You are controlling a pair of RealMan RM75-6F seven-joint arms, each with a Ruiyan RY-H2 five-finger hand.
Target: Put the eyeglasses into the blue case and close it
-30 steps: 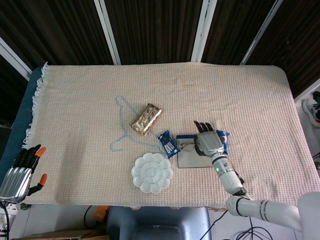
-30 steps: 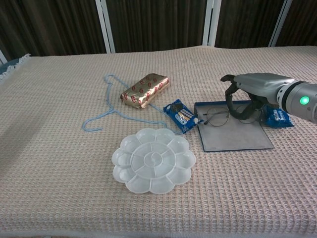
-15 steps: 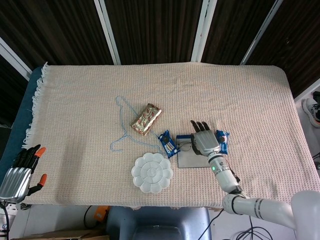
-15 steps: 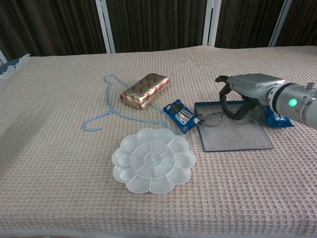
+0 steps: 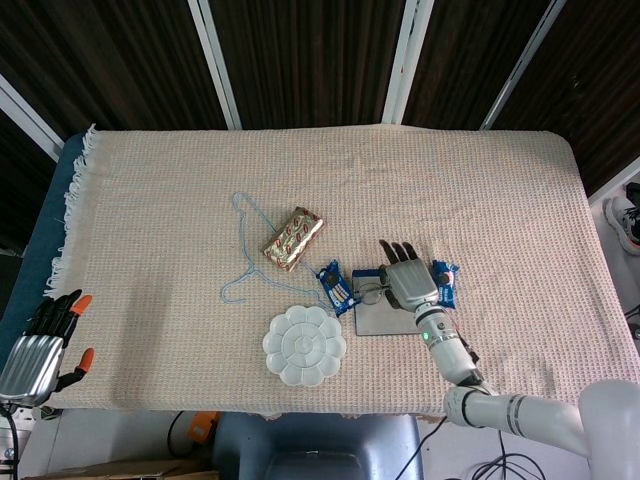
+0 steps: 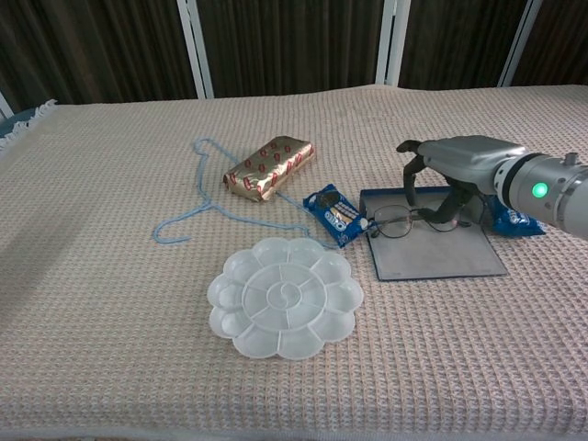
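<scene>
Blue and lying open flat on the woven cloth of the tabletop (image 6: 110, 303), the case (image 6: 436, 257) has the eyeglasses (image 6: 397, 221) at its far left corner, lenses over the grey lining and one side reaching past the left edge toward a blue snack packet (image 6: 333, 214). My right hand (image 6: 457, 165) arches over the far half of the case with my fingers (image 6: 407, 177) curled down apart around the frame; I cannot tell whether they pinch it or only touch it. The white flower-shaped palette (image 6: 283, 296) has nothing in its wells. The chest view shows the glasses clearly; from the head view my right hand (image 5: 407, 281) hides most of them, but only there does my left hand (image 5: 45, 338) appear, fingers spread, holding nothing, off the near left edge. Since a second ago my right hand has slid left along the case and the glasses have shifted left with it.
</scene>
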